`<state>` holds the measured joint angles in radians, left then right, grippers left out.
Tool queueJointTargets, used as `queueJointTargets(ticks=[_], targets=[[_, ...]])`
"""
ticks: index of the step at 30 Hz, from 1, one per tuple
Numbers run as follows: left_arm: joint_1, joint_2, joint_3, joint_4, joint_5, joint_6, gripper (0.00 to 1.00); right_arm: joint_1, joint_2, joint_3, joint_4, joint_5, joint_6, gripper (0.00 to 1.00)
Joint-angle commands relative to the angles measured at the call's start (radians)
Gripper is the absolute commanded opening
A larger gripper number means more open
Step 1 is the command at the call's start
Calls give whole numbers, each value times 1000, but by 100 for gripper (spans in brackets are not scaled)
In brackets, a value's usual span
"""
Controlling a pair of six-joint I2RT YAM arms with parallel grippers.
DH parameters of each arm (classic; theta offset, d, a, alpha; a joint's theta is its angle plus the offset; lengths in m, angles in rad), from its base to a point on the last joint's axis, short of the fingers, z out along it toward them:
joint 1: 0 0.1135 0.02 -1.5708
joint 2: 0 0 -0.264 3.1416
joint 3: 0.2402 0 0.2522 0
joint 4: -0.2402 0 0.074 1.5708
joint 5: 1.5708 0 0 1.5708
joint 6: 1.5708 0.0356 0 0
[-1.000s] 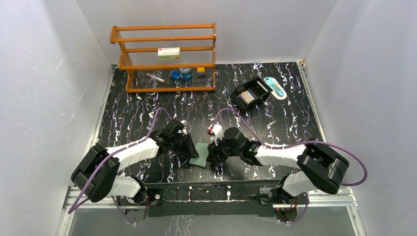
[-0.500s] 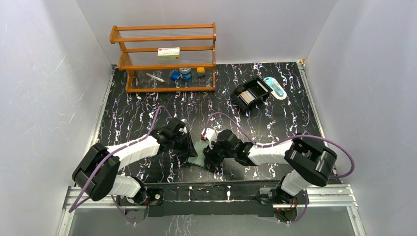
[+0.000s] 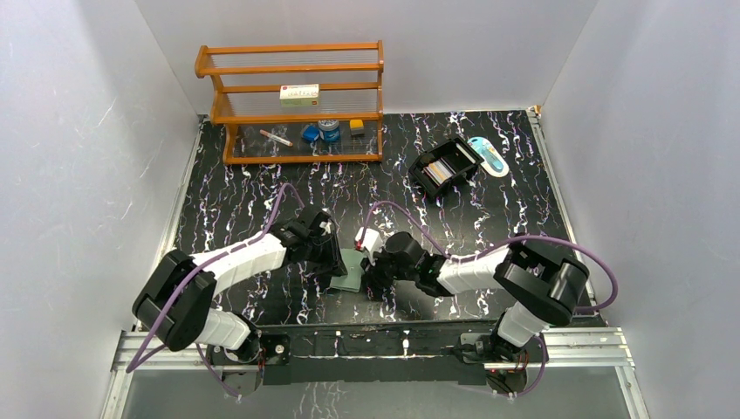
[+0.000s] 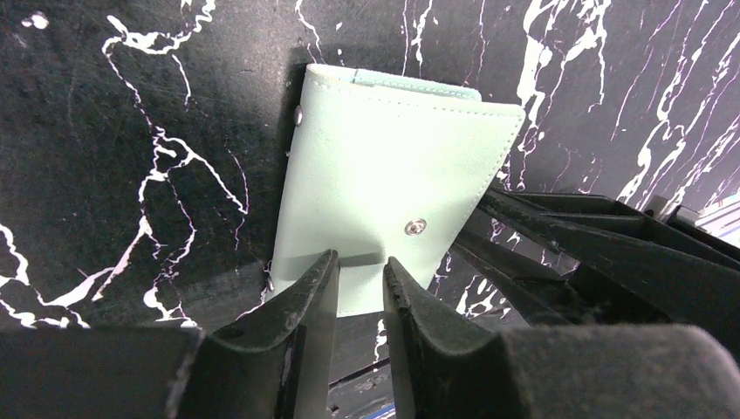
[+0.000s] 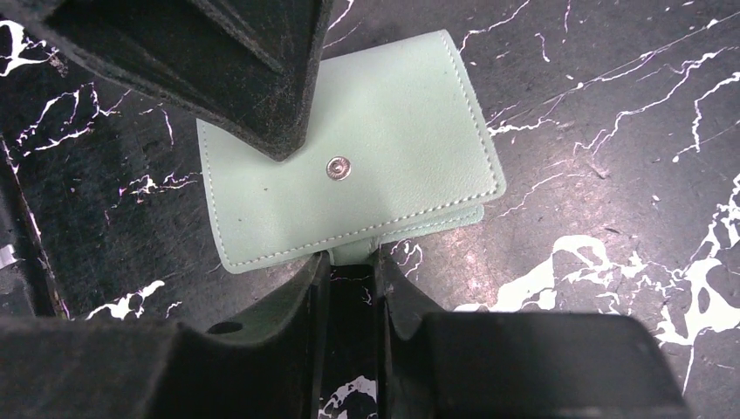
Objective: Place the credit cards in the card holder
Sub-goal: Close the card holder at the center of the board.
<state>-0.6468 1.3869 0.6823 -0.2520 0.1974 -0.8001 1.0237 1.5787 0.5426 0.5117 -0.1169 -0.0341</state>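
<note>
Card holder (image 5: 384, 122): closed, long axis roughly near–far, snap tab (image 5: 352, 254) rightward.
Left gripper (image 4: 359, 260): pinching its far end.
Right gripper (image 5: 351, 262): pinching the tab.

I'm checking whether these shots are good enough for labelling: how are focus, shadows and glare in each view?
Top view: even light, no glare, but the wallet is tiny and partly hidden between the arms. Left wrist view: wallet sharp, left pincer dark with little detail, a shadow beside the wallet. Right wrist view: stitching crisp, right pincer featureless black.

From above, the card holder (image 3: 349, 278) is mostly covered; the shelf items (image 3: 327, 131) are too small to name.
</note>
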Motion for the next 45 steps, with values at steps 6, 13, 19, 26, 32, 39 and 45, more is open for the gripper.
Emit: queueJointTargets(ticks=[6,13,19,26,32,39,45], targets=[[16,9,57,-196,-108,37,33,7,-121,-73,200,-3,13,0],[22,53,81,-237,-148,55,33,2,-138,-130,349,-5,78,0],[22,67,87,-230,-145,56,33,-5,-111,-161,548,-20,213,0],[22,58,91,-232,-120,65,33,-4,-109,-148,490,35,174,0],[13,-64,116,-187,-16,126,40,-7,-215,-110,172,188,209,24],[-6,-64,109,-210,-15,90,45,-12,-219,-44,-8,248,641,47],[-6,-59,61,-174,-9,53,45,-14,-167,-25,3,239,892,68]])
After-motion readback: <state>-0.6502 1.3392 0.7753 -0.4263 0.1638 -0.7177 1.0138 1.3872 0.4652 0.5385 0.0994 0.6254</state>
